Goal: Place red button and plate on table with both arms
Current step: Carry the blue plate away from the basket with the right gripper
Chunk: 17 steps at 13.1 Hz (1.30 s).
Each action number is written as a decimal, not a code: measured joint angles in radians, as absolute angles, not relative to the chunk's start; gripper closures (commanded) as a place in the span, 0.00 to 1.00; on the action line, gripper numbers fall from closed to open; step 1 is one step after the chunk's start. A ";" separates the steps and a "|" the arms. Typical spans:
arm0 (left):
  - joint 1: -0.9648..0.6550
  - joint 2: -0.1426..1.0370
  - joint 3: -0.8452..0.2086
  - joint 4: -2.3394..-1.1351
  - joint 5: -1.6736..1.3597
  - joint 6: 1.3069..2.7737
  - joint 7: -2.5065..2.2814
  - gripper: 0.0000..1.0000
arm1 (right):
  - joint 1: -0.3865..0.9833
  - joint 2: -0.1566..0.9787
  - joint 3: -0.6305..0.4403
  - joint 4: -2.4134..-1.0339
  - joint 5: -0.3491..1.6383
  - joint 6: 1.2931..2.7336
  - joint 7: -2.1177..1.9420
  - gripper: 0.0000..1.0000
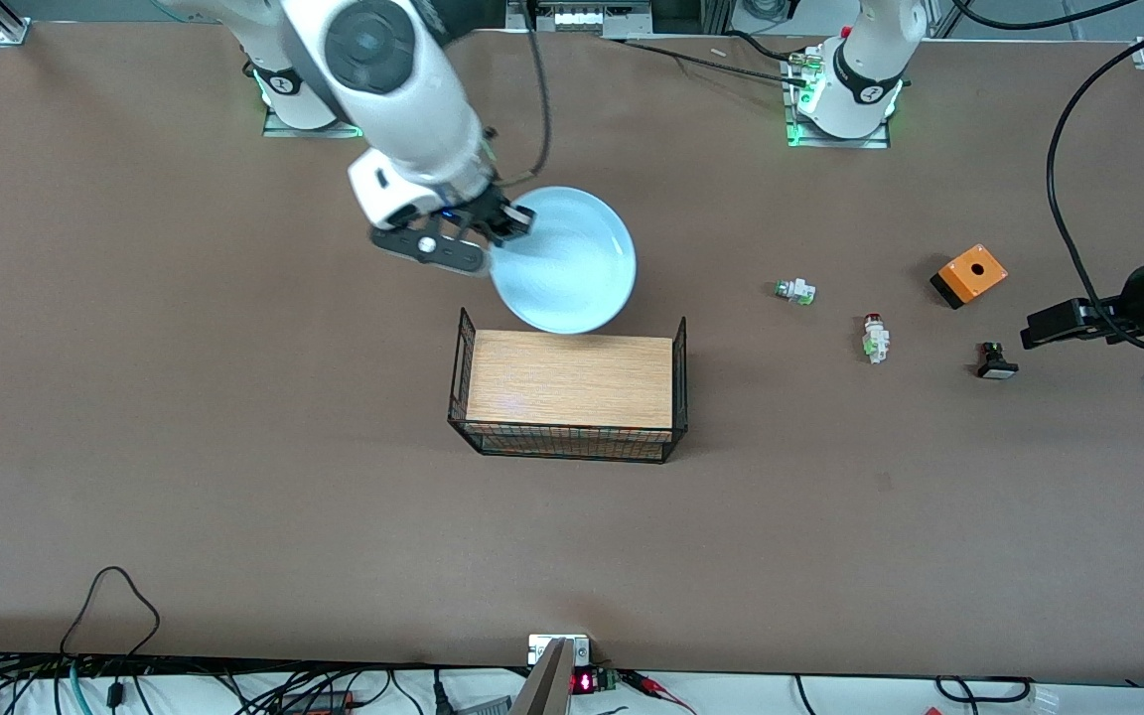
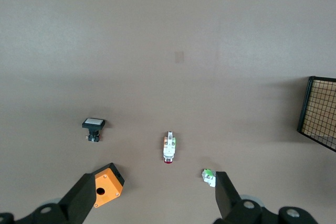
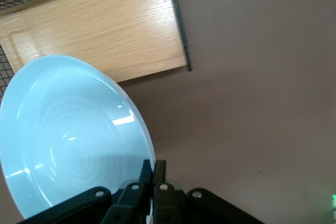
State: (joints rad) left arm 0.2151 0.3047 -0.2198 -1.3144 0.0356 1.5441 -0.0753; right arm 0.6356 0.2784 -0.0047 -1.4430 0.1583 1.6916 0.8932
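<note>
The right tool (image 1: pixel 504 220) is gripping the plate (image 1: pixel 564 260) by its rim, its fingers (image 3: pixel 152 182) pinched onto the edge. The plate is hanging tilted over the bench (image 1: pixel 185 417), its lower edge overlapping the wooden board (image 1: pixel 570 384) with black mesh sides in the front view; whether it is touching the board cannot be told.

The plate is looking rigid, smooth and glossy. Judged from that, it is probably slippery under a thin pinch and breakable if dropped. A rim hold is putting the weight well out from the fingers, so the plate is likely to swing. Lowering it flat and slowly is advisable.

The left tool (image 2: pixel 152 198) is hanging with its fingers spread and nothing between them, over the bench toward the left arm's end, above the small parts. The red button (image 1: pixel 874 338) is lying on its side on the bench, between a green-capped switch (image 1: pixel 796 291) and a black switch (image 1: pixel 995 360), with an orange box (image 1: pixel 968 275) near. It is tiny and light, likely to roll. Pinching across the white body is the safer hold.
</note>
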 measured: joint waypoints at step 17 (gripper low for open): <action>-0.031 0.184 0.040 -1.422 -0.015 1.608 -0.081 0.00 | -0.053 0.515 -0.015 -1.464 0.371 1.662 -0.301 1.00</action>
State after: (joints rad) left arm -0.0311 0.1837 0.0401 -1.4216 -0.0152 1.6083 -0.0807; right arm -0.0530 0.5153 -0.0150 -1.4636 0.3707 1.6622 -0.3006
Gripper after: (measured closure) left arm 0.000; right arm 0.969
